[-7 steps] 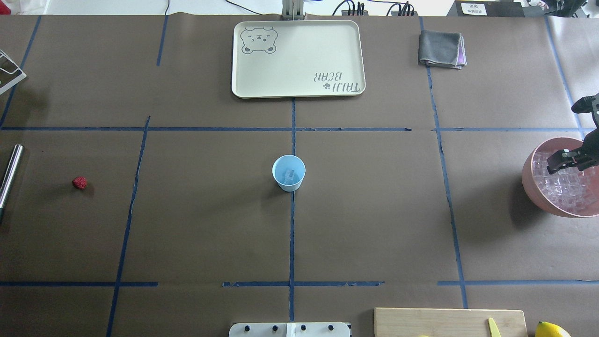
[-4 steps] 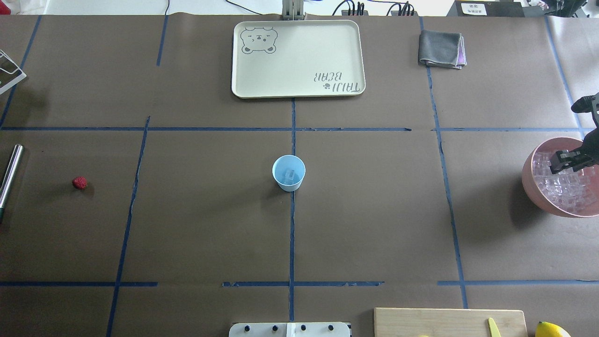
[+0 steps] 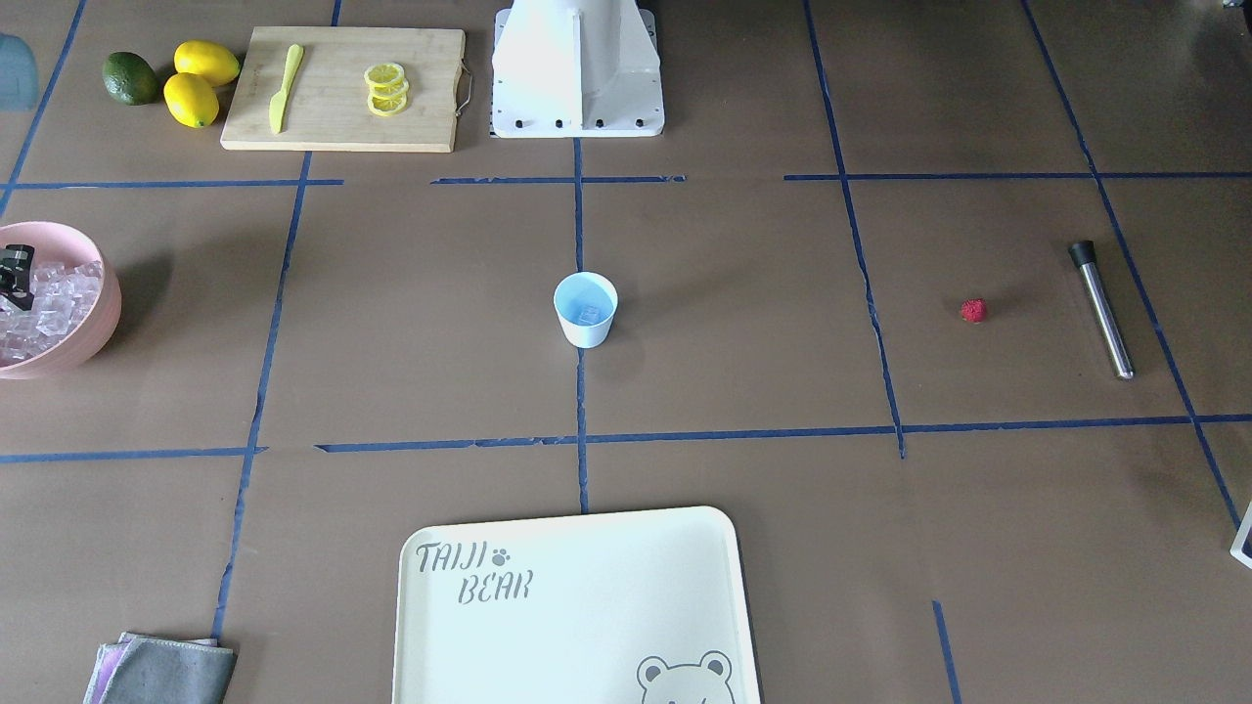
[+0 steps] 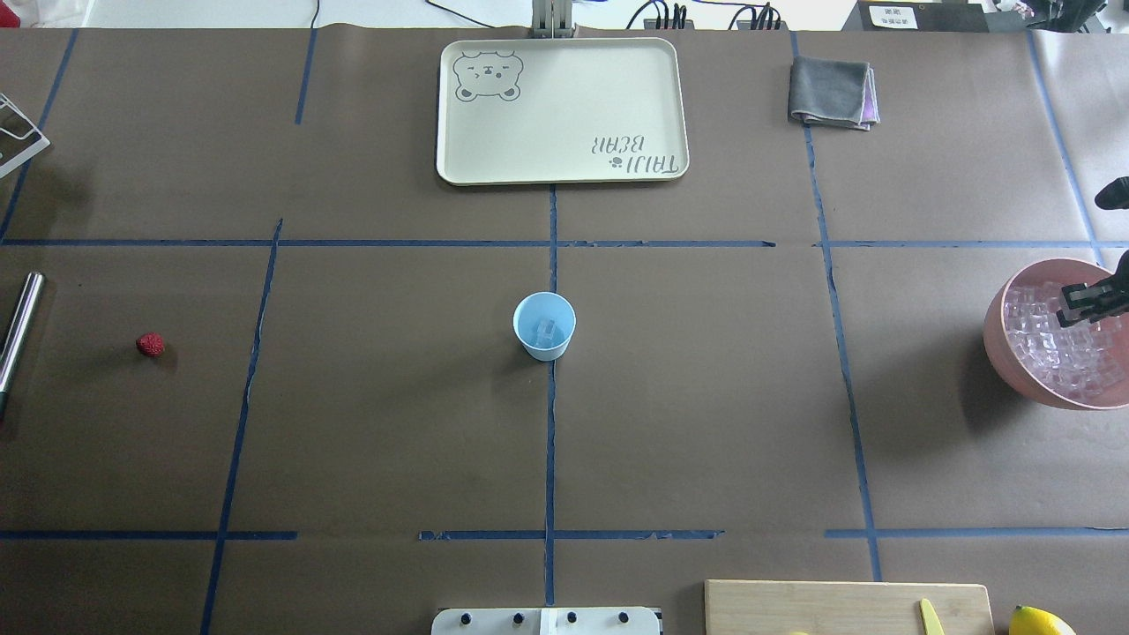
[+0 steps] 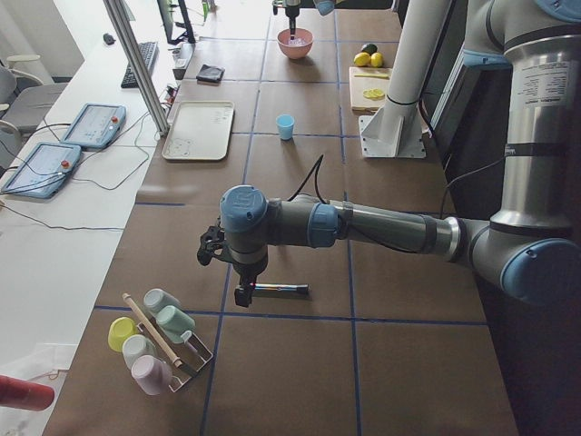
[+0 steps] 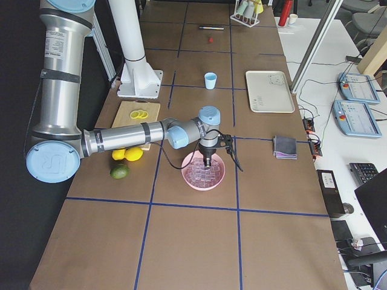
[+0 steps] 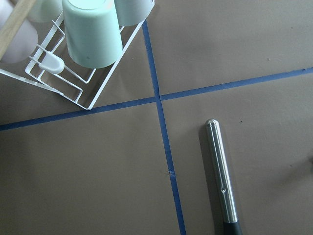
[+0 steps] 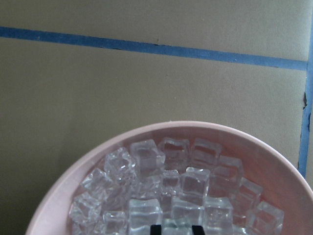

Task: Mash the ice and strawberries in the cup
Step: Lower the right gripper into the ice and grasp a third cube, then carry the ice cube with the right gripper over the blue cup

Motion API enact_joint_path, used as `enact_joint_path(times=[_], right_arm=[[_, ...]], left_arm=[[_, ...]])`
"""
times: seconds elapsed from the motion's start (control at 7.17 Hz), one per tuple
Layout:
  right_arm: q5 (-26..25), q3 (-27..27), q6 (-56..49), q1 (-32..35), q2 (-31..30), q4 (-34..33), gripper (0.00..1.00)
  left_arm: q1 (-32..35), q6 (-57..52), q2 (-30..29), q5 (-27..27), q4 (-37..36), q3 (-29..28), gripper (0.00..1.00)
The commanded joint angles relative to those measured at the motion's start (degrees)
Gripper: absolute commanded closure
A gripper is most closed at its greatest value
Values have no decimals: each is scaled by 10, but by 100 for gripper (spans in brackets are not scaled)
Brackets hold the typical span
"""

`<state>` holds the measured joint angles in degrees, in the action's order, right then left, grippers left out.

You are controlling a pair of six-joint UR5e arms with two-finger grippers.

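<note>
The cup (image 4: 544, 324), light blue outside and inside, stands at the table's centre with one clear ice cube (image 4: 547, 332) in it. More ice (image 8: 195, 181) fills the pink bowl (image 4: 997, 339) at the right edge. My right gripper (image 4: 1078, 304) hangs low over that ice, closed, its tips (image 8: 176, 229) either side of a cube. One red strawberry (image 4: 150, 344) lies far left on the table. My left gripper (image 5: 243, 295) hovers over a steel muddler (image 7: 221, 171); I cannot tell whether it is open or shut.
A cream tray (image 4: 564, 110) sits at the far middle and a folded grey cloth (image 4: 829, 93) to its right. Near the robot's base lie a cutting board (image 3: 342, 88) with lemon slices and a knife, plus lemons (image 3: 196, 83). A cup rack (image 7: 73, 83) stands at the left end.
My right gripper has closed on a cube of the bowl's ice. The cup, strawberry and muddler have not moved.
</note>
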<state>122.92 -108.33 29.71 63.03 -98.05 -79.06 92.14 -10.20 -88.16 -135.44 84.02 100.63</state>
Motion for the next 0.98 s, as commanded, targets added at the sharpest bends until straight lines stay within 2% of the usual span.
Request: enact_joint_path(times=[0.0, 0.14, 0.42, 0.56, 0.84], right_arm=[[-6, -104, 1, 3, 16, -119, 100], [-3, -112, 9, 0, 64, -166, 100], [-4, -106, 72, -58, 229, -304, 100], [-7, -89, 141, -105, 313, -349, 100], [-16, -6, 311, -191, 444, -335, 100]], left_arm=[[1, 0, 0, 0, 0, 0, 0], [0, 0, 0, 0, 0, -2, 0], [0, 0, 0, 0, 0, -4, 0], [0, 0, 0, 0, 0, -8, 0], [0, 0, -1, 0, 0, -11, 0]])
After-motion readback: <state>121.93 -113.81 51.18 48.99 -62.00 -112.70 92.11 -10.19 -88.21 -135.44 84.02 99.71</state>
